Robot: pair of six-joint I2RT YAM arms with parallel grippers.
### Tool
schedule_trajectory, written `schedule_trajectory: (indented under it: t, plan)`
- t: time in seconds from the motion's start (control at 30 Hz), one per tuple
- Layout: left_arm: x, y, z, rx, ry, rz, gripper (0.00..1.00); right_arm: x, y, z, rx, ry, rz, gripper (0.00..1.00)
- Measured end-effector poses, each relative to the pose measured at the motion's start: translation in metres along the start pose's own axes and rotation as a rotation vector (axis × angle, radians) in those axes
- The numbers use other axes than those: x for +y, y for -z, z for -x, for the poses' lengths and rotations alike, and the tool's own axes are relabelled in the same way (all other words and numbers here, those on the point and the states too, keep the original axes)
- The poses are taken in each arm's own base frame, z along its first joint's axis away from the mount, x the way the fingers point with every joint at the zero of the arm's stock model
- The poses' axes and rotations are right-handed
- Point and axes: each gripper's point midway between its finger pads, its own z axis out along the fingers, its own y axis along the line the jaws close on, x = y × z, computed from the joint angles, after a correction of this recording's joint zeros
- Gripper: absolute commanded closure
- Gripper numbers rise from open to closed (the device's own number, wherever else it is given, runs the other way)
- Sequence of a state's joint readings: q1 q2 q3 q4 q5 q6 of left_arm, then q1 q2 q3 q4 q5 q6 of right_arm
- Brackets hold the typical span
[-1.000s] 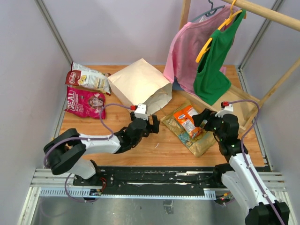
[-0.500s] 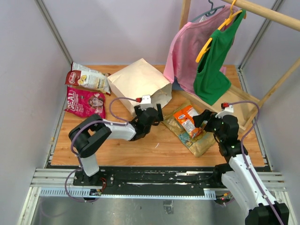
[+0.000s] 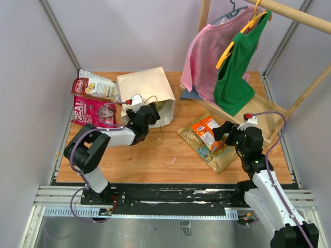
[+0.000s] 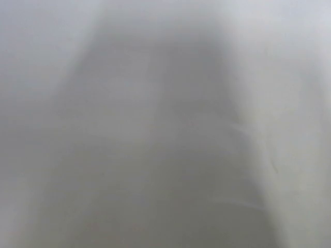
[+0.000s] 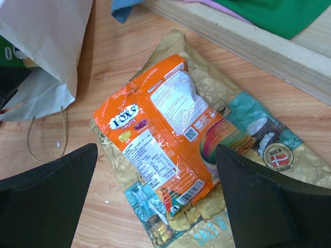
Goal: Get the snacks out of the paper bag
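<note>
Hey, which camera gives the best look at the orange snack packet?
The right wrist view: the orange snack packet fills the middle, label legible, lying on the tan packet. The top external view shows it small. The left wrist view is just grey blur.

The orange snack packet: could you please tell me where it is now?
In the top view the orange packet lies right of centre on the larger tan packet, right of the paper bag.
</note>
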State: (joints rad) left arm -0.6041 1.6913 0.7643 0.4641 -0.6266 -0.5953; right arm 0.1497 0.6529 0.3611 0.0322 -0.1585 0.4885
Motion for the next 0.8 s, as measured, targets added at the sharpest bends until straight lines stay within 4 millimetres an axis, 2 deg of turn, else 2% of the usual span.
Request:
schedule_trajectory:
  t: [0.2, 0.3, 0.6, 0.8]
  plan:
    - [0.023, -0.012, 0.013, -0.017, 0.028, 0.054, 0.03, 0.001, 0.0, -0.001, 0.005, 0.0, 0.009, 0.02]
    - [0.025, -0.015, 0.018, -0.029, 0.041, 0.054, 0.04, 0.002, 0.0, -0.003, 0.008, 0.0, 0.016, 0.02]
    - [-0.008, -0.017, 0.045, -0.163, 0.057, -0.035, 0.0, 0.003, -0.004, -0.009, 0.034, -0.004, 0.028, 0.02]
    - [-0.028, -0.051, 0.062, -0.206, 0.053, -0.034, 0.0, 0.004, -0.004, -0.01, 0.036, -0.003, 0.038, 0.02]
